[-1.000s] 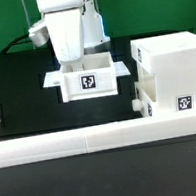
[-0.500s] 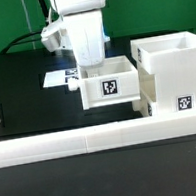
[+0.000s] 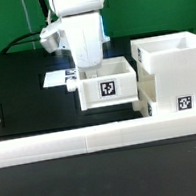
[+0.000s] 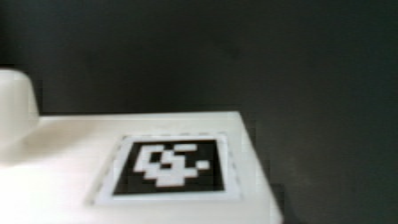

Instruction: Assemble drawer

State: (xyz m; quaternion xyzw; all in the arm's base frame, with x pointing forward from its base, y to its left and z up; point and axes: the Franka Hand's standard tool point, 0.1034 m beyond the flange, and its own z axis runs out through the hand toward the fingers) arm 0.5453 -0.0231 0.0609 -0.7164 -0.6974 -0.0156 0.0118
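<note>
— Black desk [image 3: 28,116], green backdrop behind it. What has the claw [image 3: 89,67] got?

— It reaches down into the open top of a small white tray [image 3: 107,87]. Its fingertips are hidden by the tray wall, but it is clamped.

— And where does the tray sit?

— In the air, just left of the big cube housing [image 3: 174,75] on the exterior view's right, with a second tray [image 3: 141,107] poking out low at the housing's side. A long low white wall [image 3: 92,140] runs in front.

— How will it handle?

— Stiff, light, hollow plastic, I judge, and smooth enough to slip. Pinching one thin upright wall looks the best hold. The wrist view shows only a tag [image 4: 169,165] on a white face
</note>
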